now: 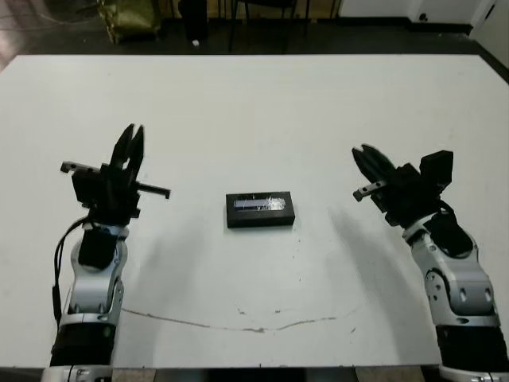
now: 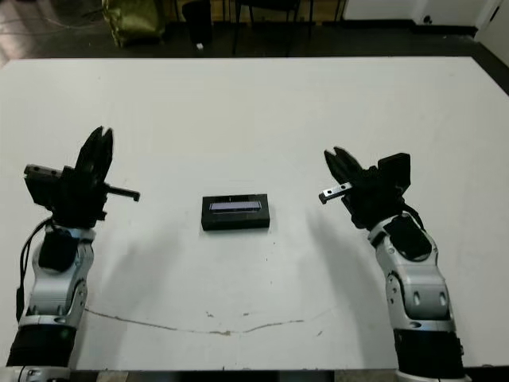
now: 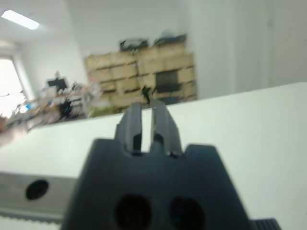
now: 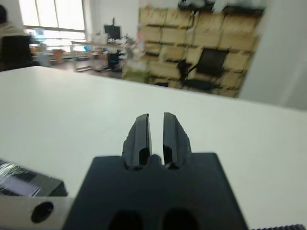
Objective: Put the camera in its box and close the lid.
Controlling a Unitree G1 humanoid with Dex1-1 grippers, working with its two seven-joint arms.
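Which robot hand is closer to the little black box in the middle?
Right, but only slightly. The box lies between them with its lid on. The right hand hangs off to one side of it, the left hand off to the other, neither touching it.

With the lid (image 1: 261, 204) sitting on its box (image 1: 262, 218), I can see only a pale strip through it. My right wrist view catches only a corner of that lid (image 4: 21, 184), cut by the picture's edge. The room beyond the table (image 4: 72, 105) is blurred in both wrist views, but the stacked boxes can still be told apart. My forearms run off the bottom edge in the head views.
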